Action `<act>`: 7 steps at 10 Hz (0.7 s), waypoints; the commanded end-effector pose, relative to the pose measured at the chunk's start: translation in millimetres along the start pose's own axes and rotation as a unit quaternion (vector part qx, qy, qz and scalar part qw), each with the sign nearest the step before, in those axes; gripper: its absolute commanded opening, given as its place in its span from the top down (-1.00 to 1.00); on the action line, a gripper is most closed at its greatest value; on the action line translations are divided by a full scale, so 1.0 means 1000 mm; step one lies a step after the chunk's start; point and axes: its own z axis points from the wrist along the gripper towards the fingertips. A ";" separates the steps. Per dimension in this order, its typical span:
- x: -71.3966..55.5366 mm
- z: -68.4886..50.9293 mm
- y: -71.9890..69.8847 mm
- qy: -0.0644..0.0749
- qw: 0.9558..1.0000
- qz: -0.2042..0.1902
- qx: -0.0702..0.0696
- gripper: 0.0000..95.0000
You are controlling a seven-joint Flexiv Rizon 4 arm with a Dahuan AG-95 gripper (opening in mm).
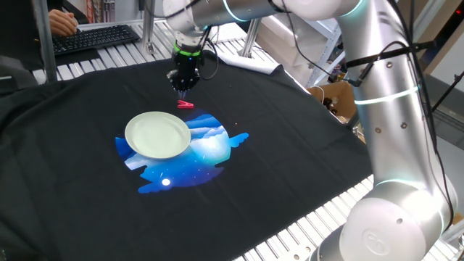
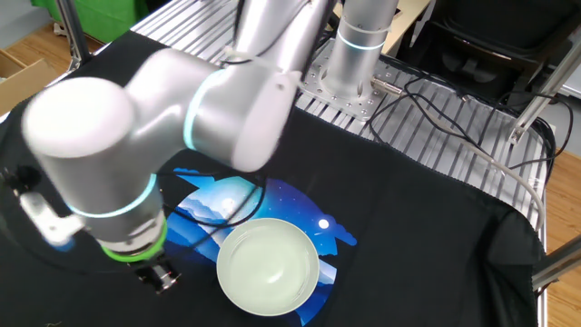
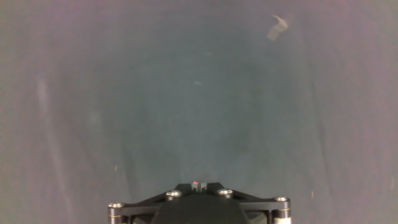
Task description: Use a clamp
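Note:
The clamp (image 1: 185, 104) is a tiny red clip lying on the black cloth, just beyond the far edge of the pale green plate (image 1: 157, 134). My gripper (image 1: 181, 88) points straight down a little above the clamp, slightly to its far left. Its fingers look closed together, with nothing gripped between them. In the hand view the broad black gripper shows at the bottom edge, with a small red speck at the tip. In the other fixed view the gripper (image 2: 160, 274) is left of the plate (image 2: 268, 266), and the clamp is hidden.
The plate sits on a blue and white print (image 1: 206, 148) on the black cloth. A keyboard (image 1: 94, 38) and a person's hand (image 1: 61, 22) are at the far left. A cardboard box (image 1: 337, 101) stands at the right edge. Cables (image 2: 436, 100) lie by the arm's base.

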 end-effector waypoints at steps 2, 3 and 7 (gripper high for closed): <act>0.003 -0.006 -0.008 0.014 0.965 0.257 -0.053 1.00; 0.003 -0.007 -0.008 0.012 0.962 0.269 -0.052 1.00; 0.003 -0.009 -0.008 -0.021 0.934 0.354 -0.049 1.00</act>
